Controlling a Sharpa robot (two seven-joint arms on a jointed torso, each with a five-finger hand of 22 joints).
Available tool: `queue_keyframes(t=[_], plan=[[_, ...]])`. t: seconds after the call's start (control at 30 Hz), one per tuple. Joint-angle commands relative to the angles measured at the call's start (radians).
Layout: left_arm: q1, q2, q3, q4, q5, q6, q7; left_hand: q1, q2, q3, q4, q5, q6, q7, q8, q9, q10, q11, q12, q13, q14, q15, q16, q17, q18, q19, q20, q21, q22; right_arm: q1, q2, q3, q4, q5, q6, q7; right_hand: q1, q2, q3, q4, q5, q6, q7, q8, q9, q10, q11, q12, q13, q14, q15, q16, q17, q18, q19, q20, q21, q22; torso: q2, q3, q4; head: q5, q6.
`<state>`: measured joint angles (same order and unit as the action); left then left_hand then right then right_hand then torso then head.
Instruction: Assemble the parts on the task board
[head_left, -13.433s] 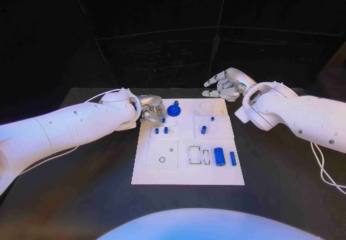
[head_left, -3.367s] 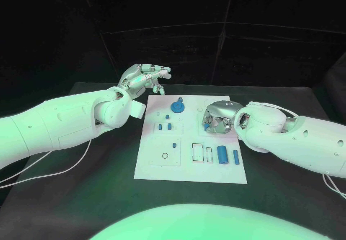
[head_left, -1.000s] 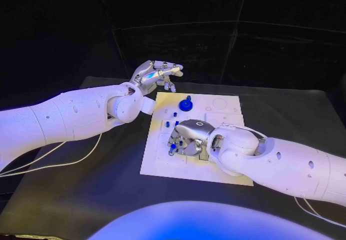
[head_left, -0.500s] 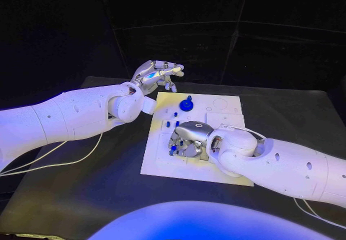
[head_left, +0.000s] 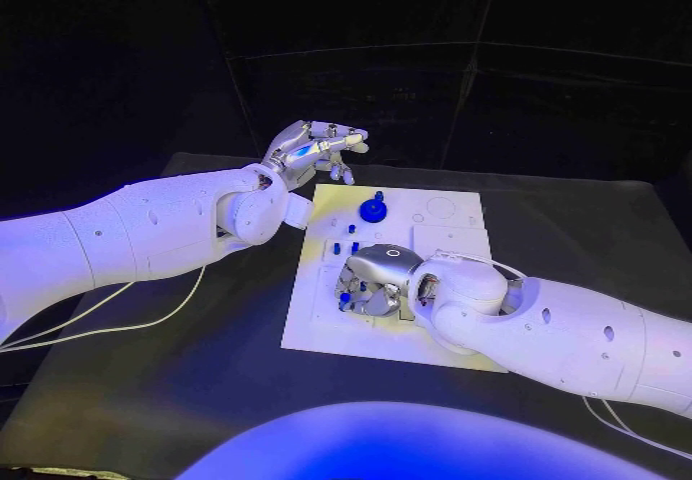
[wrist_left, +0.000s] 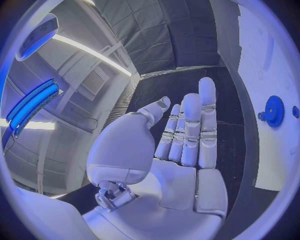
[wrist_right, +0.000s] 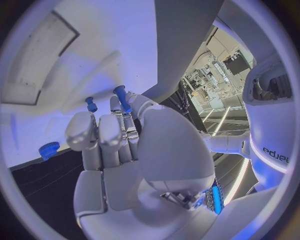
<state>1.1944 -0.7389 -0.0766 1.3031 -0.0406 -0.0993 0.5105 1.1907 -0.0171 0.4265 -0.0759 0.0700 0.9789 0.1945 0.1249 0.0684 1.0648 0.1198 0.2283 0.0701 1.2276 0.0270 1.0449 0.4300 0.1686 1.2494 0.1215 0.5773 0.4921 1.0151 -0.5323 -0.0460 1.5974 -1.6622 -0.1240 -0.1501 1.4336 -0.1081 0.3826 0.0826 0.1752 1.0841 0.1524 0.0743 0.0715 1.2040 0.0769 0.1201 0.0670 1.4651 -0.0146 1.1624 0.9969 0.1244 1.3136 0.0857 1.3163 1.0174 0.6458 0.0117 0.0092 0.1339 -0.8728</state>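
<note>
The white task board (head_left: 450, 222) lies in the middle of the black table. My right hand (head_left: 378, 284) hangs low over the board's left-middle, fingers curled down. It pinches a small blue peg (wrist_right: 122, 98) at its fingertips, and blue shows under them in the head view (head_left: 346, 296). Just beyond, two short blue pegs (head_left: 342, 247) stand in the board; a third stands beside the held peg. A blue gear (head_left: 374, 210) stands near the board's far edge, and the same gear (wrist_left: 274, 111) shows past my left hand's fingers. My left hand (head_left: 315, 146) is raised beyond the board's far left corner, fingers straight, holding nothing.
A shallow rectangular recess (wrist_right: 39, 54) lies in the board under my right wrist. My right forearm (head_left: 562, 335) covers the board's near right part. A white cable (head_left: 137, 315) trails on the black table (head_left: 159, 400) under my left arm.
My right hand has moved far across toward the board's left edge with the peg in it. My left hand has risen and is now still.
</note>
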Motion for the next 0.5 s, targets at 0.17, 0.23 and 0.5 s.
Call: queue_keyframes(t=[0.17,0.23,0.5], plan=[[0.002,0.000,0.001,0.001,0.004,0.011,0.002,-0.001,-0.002,-0.005,-0.003,0.004,-0.007,-0.002,0.004,0.001,-0.007,-0.002,0.003,0.001,-0.009,0.000,-0.001,-0.001,0.014,-0.007,0.002,-0.006,-0.001,-0.001,0.002,-0.003,-0.001,-0.019,0.015,-0.012,-0.026,-0.021,-0.002,0.007,-0.008,-0.043,0.009,-0.015,-0.007,-0.024,0.011,-0.018,0.000,0.018,0.014,0.009,-0.003,-0.018,-0.003,0.016,0.003,-0.003,0.000,0.0002,0.0001,0.001,0.000],[0.002,0.000,0.001,0.001,0.004,0.011,0.001,-0.001,-0.002,-0.005,-0.003,0.004,-0.007,-0.002,0.004,0.001,-0.007,-0.002,0.003,0.001,-0.009,0.000,-0.001,-0.001,0.014,-0.007,0.002,-0.006,-0.001,-0.001,0.002,-0.004,-0.001,-0.019,0.007,-0.014,-0.034,-0.029,-0.008,0.010,-0.016,-0.076,0.010,-0.015,-0.009,-0.031,0.013,-0.021,0.001,0.017,0.016,0.009,-0.004,-0.018,-0.005,0.019,0.003,-0.004,-0.001,0.0001,-0.0003,0.000,0.000],[0.002,-0.001,0.001,0.000,0.004,0.012,0.001,-0.001,-0.002,-0.005,-0.003,0.004,-0.007,-0.002,0.004,0.001,-0.007,-0.002,0.003,0.001,-0.009,0.000,-0.001,-0.001,0.014,-0.007,0.002,-0.006,-0.001,-0.002,-0.007,-0.004,0.011,-0.020,-0.061,-0.007,-0.062,-0.055,-0.068,0.016,-0.040,-0.198,0.008,-0.013,-0.007,-0.089,0.013,-0.026,0.003,0.011,0.016,0.005,-0.015,-0.015,-0.015,0.021,-0.002,-0.016,0.000,0.0010,-0.0001,0.000,0.000]])
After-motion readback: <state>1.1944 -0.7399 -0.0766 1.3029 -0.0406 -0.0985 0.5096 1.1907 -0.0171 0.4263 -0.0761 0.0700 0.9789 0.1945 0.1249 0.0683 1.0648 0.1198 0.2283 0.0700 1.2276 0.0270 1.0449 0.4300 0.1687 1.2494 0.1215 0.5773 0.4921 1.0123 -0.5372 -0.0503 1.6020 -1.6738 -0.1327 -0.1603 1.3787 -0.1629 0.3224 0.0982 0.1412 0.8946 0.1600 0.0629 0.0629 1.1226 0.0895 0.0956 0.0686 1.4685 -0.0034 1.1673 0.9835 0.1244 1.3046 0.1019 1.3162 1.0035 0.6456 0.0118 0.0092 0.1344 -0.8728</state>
